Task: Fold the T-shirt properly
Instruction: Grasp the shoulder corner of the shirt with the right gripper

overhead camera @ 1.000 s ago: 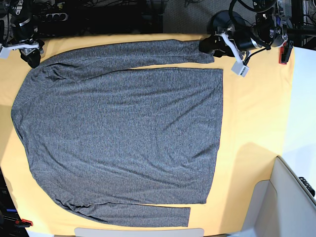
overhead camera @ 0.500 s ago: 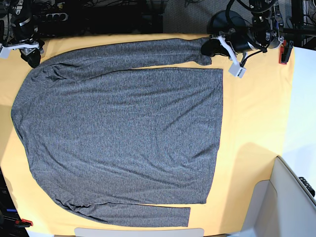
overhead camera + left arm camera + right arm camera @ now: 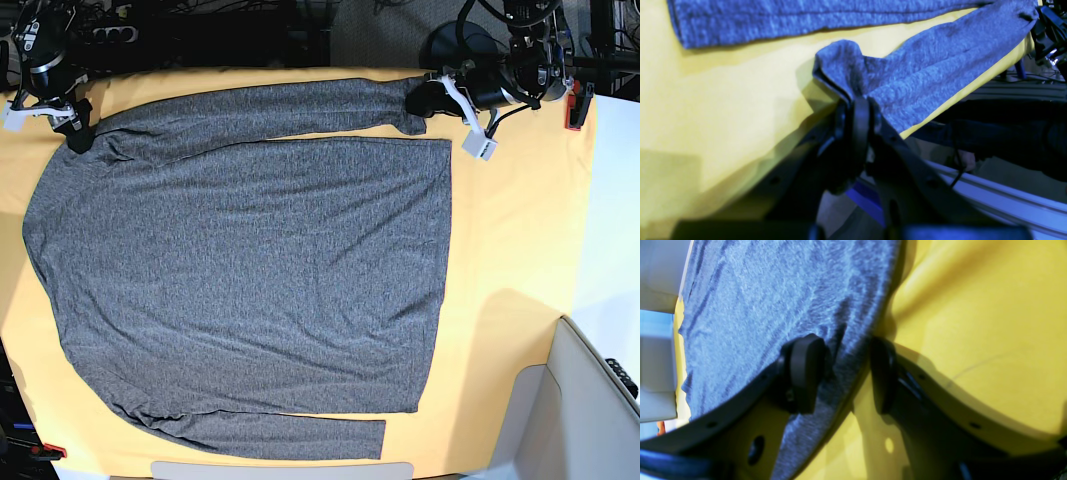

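Note:
The heather-grey T-shirt (image 3: pixel 250 260) lies flat on the yellow table cloth (image 3: pixel 510 230), both long sleeves stretched along its top and bottom edges. My left gripper (image 3: pixel 418 100) is at the end of the upper sleeve. In the left wrist view the left gripper (image 3: pixel 856 103) is shut on the sleeve cuff (image 3: pixel 846 66), which bunches up above the jaws. My right gripper (image 3: pixel 76 132) is at the shirt's top-left shoulder. The right wrist view shows the right gripper (image 3: pixel 843 373) open, its two pads (image 3: pixel 803 370) straddling the shirt's edge (image 3: pixel 773 300).
A white box-like surface (image 3: pixel 590 400) fills the lower right corner beyond the cloth. Red clamps sit at the top right (image 3: pixel 577 108) and bottom left (image 3: pixel 52 451). A pale strip (image 3: pixel 280 470) lies at the front edge. Dark equipment lines the far edge.
The left gripper has shut on the sleeve cuff. The right gripper has shifted a little toward the shirt's shoulder.

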Controlling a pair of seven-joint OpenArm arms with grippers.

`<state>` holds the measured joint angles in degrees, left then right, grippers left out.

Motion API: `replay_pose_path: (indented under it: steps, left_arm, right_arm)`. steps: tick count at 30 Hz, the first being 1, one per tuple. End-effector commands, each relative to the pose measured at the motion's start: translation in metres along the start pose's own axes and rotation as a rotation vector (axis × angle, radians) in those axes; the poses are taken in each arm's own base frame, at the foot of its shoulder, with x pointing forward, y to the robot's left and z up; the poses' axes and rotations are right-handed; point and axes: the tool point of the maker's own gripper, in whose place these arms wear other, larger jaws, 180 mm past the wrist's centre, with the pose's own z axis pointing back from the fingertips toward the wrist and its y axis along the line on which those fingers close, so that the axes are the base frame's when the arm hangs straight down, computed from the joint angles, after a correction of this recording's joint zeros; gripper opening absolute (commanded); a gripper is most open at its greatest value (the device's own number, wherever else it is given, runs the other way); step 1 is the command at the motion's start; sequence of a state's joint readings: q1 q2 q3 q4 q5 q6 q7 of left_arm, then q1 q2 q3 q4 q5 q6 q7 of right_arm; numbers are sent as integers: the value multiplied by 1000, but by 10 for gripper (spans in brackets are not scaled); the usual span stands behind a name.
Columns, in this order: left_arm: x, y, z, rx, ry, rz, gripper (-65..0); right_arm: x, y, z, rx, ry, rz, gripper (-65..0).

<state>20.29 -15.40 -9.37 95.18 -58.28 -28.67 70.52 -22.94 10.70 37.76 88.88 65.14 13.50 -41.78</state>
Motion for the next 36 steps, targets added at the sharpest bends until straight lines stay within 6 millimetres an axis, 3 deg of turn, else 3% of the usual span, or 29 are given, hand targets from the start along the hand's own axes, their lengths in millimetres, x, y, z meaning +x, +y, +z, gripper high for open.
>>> replay_pose_path:
  steps: [1,13,24,31,36]
  left_arm:
    - [-3,3,2,20,24,-13,-646]
    - [-2,3,3,21,23,-16,-646]
    - [-2,3,3,22,24,-18,-646]
    - [-2,3,3,22,24,-20,-646]
    - [-2,3,3,22,23,-20,-646]
  right_arm:
    - [-23,-6,2,-33,98,-7,-388]
    - [-43,-13,10,-49,184,-15,-392]
    - [-39,-11,18,-55,203,51,-392]
    - [-46,-11,3,-105,287,252,-393]
    - [-64,-7,-2,-109,366,361,-393]
